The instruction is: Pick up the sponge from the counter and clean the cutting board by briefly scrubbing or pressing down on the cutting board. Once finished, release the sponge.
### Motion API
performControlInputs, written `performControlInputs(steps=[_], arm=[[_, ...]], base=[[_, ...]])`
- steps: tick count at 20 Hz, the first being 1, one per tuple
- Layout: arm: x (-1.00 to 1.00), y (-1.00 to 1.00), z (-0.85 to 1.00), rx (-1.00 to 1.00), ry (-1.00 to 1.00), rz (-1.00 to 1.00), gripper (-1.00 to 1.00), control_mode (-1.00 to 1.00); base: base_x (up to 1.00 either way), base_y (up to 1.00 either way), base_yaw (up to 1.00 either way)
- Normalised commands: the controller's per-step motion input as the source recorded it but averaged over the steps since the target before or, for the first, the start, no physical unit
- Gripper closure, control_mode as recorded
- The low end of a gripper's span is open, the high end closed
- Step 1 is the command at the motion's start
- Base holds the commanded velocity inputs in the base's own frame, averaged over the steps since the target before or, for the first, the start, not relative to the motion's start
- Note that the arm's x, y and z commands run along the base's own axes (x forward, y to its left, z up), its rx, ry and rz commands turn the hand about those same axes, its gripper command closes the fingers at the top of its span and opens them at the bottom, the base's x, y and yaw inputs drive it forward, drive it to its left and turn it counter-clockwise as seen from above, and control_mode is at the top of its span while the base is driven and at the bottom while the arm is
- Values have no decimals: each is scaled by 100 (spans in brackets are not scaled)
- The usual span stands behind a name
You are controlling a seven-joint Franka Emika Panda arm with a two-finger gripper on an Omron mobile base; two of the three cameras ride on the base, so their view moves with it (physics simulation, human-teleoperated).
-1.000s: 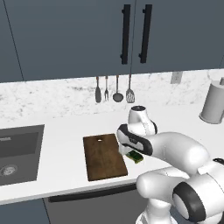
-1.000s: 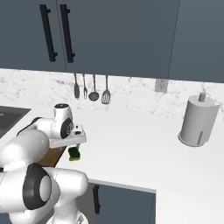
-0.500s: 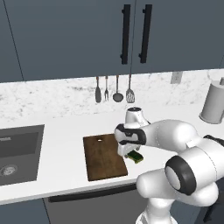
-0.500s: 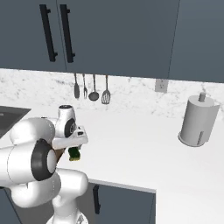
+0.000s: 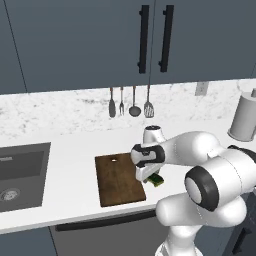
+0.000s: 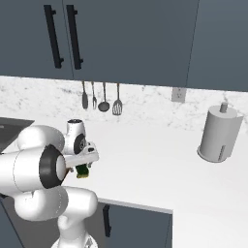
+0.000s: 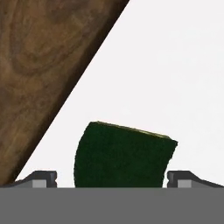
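The sponge (image 5: 156,180) (image 6: 82,171), dark green on top with a yellow layer under it, lies on the white counter (image 5: 70,160) just off the right edge of the cutting board (image 5: 119,179). My gripper (image 5: 149,175) (image 6: 80,164) hangs directly over the sponge, open. In the hand view the sponge (image 7: 122,155) sits between the two fingertips (image 7: 42,178), which stand apart from its sides. The dark brown board (image 7: 39,65) fills that view's upper left corner, with nothing lying on it.
A dark sink basin (image 5: 20,172) lies to the left of the board. Several utensils (image 5: 129,102) hang on the backsplash behind it. A paper towel roll (image 5: 245,117) (image 6: 218,133) stands at the far right. The counter's front edge runs close below the sponge.
The hand has sunk a little lower over the sponge and the arm's elbow has swung round. Sponge and board lie where they were; the jaws stay open.
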Motion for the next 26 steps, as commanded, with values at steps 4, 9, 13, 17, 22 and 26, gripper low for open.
performControlInputs(steps=[4,9,13,17,22,26], arm=[[0,-6,-17,0,0,3,-100,-100],[0,0,-18,0,0,3,-100,-100],[0,0,-7,0,-1,1,100,-100],[-2,0,0,0,-8,0,100,-100],[-1,0,11,0,-15,0,100,-100],[-1,4,57,0,-4,0,100,-100]], base=[[0,0,0],[0,0,0],[0,0,0],[0,0,0],[0,0,0],[0,0,0]])
